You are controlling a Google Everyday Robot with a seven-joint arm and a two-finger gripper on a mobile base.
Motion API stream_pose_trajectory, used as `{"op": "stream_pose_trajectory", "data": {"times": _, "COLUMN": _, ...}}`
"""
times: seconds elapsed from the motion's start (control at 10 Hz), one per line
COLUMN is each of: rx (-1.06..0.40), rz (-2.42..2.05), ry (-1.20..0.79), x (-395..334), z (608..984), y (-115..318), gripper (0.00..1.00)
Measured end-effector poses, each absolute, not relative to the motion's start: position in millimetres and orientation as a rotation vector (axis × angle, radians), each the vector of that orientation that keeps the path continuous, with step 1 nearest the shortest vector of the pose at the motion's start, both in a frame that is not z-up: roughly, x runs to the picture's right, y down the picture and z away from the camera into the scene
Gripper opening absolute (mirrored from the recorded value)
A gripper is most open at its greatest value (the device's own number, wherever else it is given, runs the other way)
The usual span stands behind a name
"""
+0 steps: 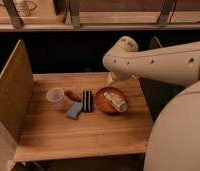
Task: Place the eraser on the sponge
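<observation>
Eraser (87, 100) was found flat on the bench (83, 135), just beside the sponge (74, 110), not on it. Placement was judged outstanding. Tool (112, 78) was seen at the bench's back edge, under the arm and apart from both. Its state could not be told. No brand, label or writing could be read.

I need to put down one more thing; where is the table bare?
Bare: the wide front strip of the table, before the sponge and bowl. Crowded: the row from cup to bowl, eraser included. The pincer hangs behind the bowl.
</observation>
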State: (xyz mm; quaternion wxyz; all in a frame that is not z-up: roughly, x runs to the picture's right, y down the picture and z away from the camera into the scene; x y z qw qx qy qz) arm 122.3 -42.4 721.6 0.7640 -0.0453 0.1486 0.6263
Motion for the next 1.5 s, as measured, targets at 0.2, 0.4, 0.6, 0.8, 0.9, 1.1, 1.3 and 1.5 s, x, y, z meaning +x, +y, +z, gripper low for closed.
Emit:
{"op": "stream_pose_trajectory", "data": {"times": 0.2, "rx": -0.098, "rz": 1.361, "ry": 0.323, "x": 122, "z": 722, "y": -42, "gripper": 0.70}}
{"op": "stream_pose_trajectory", "data": {"times": 0.4, "rx": -0.099, "rz": 1.361, "ry": 0.323, "x": 122, "z": 722, "y": -42, "gripper": 0.70}}
{"op": "stream_pose_trajectory", "data": {"times": 0.6, "rx": -0.098, "rz": 1.361, "ry": 0.323, "x": 122, "z": 722, "y": -42, "gripper": 0.70}}
{"op": "stream_pose_trajectory", "data": {"times": 0.8, "rx": -0.098, "rz": 1.361, "ry": 0.323, "x": 122, "z": 722, "y": -42, "gripper": 0.70}}
{"op": "stream_pose_trajectory", "data": {"times": 0.9, "rx": -0.098, "rz": 1.361, "ry": 0.323, "x": 122, "z": 722, "y": -42, "gripper": 0.70}}
{"op": "stream_pose_trajectory", "data": {"times": 1.1, "rx": -0.099, "rz": 1.361, "ry": 0.323, "x": 122, "z": 722, "y": -42, "gripper": 0.70}}
{"op": "stream_pose_trajectory", "data": {"times": 1.3, "rx": -0.104, "rz": 1.356, "ry": 0.322, "x": 121, "z": 722, "y": -42, "gripper": 0.70}}
{"op": "stream_pose_trajectory", "data": {"times": 1.5, "rx": -0.158, "rz": 1.319, "ry": 0.313, "x": 108, "z": 728, "y": -41, "gripper": 0.70}}
